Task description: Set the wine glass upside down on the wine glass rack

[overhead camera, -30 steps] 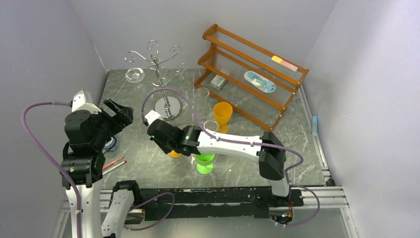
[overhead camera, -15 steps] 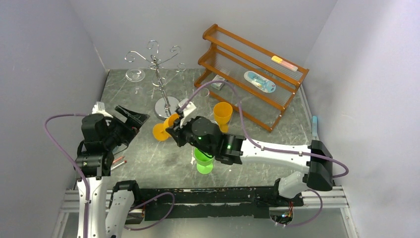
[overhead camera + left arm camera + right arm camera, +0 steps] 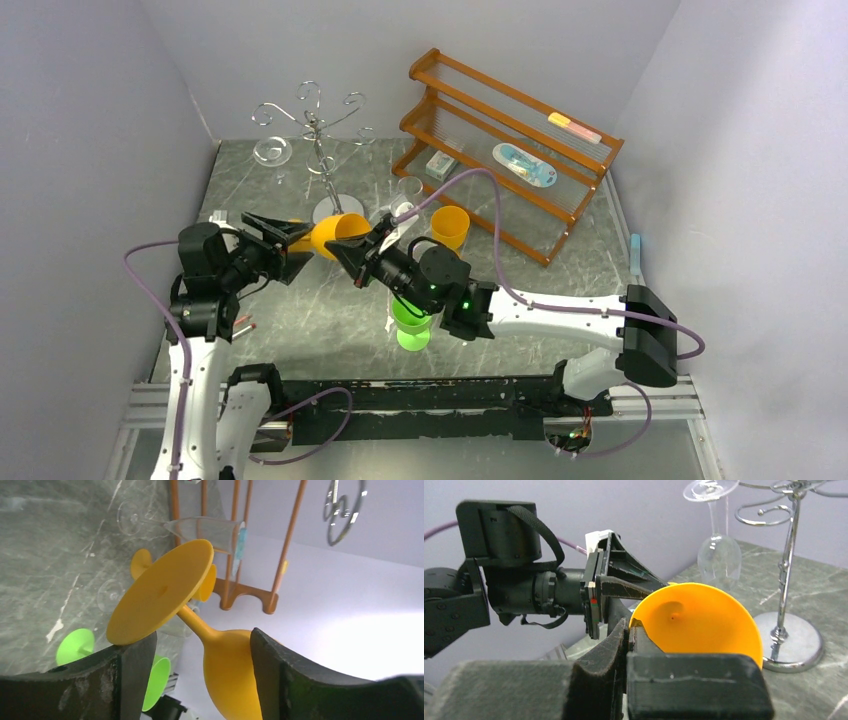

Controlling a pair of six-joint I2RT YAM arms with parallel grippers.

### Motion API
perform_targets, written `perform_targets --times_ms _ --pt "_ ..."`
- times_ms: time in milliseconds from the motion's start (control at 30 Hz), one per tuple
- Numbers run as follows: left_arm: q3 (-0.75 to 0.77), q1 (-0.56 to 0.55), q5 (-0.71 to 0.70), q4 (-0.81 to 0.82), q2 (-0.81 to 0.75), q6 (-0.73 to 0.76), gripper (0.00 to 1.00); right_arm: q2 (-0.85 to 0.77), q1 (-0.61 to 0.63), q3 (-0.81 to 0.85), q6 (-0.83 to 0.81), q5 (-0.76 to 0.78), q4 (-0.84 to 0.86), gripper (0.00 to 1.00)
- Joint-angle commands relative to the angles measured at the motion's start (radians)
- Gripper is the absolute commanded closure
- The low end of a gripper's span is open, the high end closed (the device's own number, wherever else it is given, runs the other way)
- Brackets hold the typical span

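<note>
Orange wine glass (image 3: 338,234) in right tool (image 3: 629,630), stem within left tool (image 3: 200,642)

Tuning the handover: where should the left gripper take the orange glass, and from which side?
The stem, between foot and bowl, coming in from the foot end. The orange glass lies tilted with its foot toward the left gripper, whose open fingers stand on either side of the stem. The right gripper pinches the bowl's rim, so that end is taken.
</note>
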Motion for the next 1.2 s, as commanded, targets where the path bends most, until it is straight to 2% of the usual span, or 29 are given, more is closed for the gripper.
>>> perform_targets --times_ms 0,133,267,500,633,767,800,967,1067,1167 --pt "-0.012 0.004 -0.02 0.032 -0.053 -0.14 0.32 0.007 -0.001 -0.016 0.002 -0.029 0.179 1.0" --pt "-0.039 0.004 -0.08 0.037 -0.109 -0.262 0.45 0.013 0.0 -0.026 0.012 -0.055 0.209 1.0" --pt "-0.058 0.004 -0.133 0.088 -0.148 -0.35 0.65 0.019 0.0 -0.049 0.018 -0.096 0.236 1.0" --pt "-0.096 0.006 -0.121 0.175 -0.123 -0.389 0.92 0.013 -0.001 -0.071 0.029 -0.155 0.24 1.0" --pt "-0.082 0.004 -0.144 0.175 -0.132 -0.376 0.95 0.011 -0.001 -0.086 0.046 -0.164 0.235 1.0" --pt "-0.055 0.005 -0.167 0.144 -0.12 -0.288 0.95 0.0 -0.001 -0.092 0.07 -0.159 0.196 1.0" --pt "-0.055 0.004 -0.167 0.146 -0.117 -0.266 0.95 -0.006 -0.001 -0.092 0.078 -0.155 0.182 0.96" --pt "-0.083 0.005 -0.179 0.165 -0.135 -0.177 0.95 -0.045 -0.001 -0.092 0.116 -0.128 0.086 0.57" --pt "-0.102 0.004 -0.198 0.187 -0.165 -0.125 0.95 -0.073 -0.005 -0.103 0.138 -0.113 0.03 0.47" --pt "-0.094 0.004 -0.221 0.18 -0.175 -0.032 0.95 -0.116 -0.009 -0.123 0.172 -0.103 -0.017 0.44"
